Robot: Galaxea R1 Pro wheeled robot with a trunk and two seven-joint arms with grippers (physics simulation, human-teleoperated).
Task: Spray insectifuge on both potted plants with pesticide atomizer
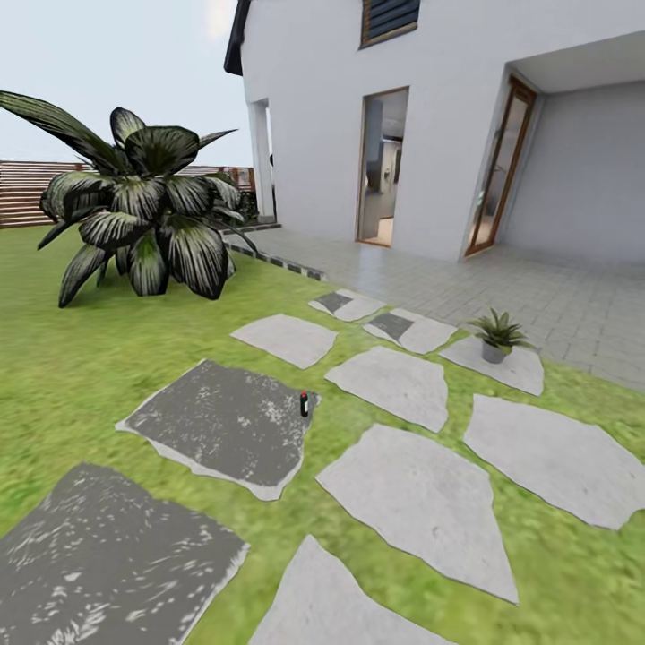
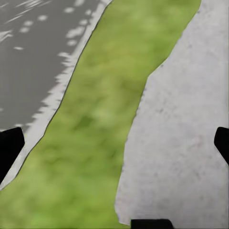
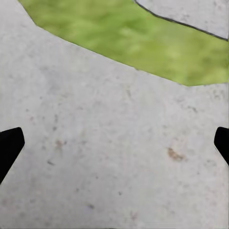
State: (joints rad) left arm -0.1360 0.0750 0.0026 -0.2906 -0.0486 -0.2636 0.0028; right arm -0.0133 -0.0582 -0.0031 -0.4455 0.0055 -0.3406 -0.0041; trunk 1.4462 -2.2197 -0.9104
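Observation:
One potted plant point(image 1: 498, 336), a small green rosette in a grey pot, stands on a pale stepping stone point(image 1: 502, 365) at the right of the garden lawn. No insectifuge can be made out on its leaves from here. A slim dark upright thing with a red spot point(image 1: 304, 404) stands at the edge of a dark stone point(image 1: 224, 421); it is too small to tell whether it is the pesticide atomizer. My left gripper point(image 2: 114, 143) hangs open over a grass strip between two stones. My right gripper point(image 3: 114, 143) hangs open over a pale stone, holding nothing.
A big dark leafy bush point(image 1: 143, 215) grows on the lawn at the left, in front of a brown slatted fence point(image 1: 27, 193). The white house point(image 1: 430, 125) and its grey paved patio point(image 1: 537, 287) lie ahead. Stepping stones cross the grass toward the patio.

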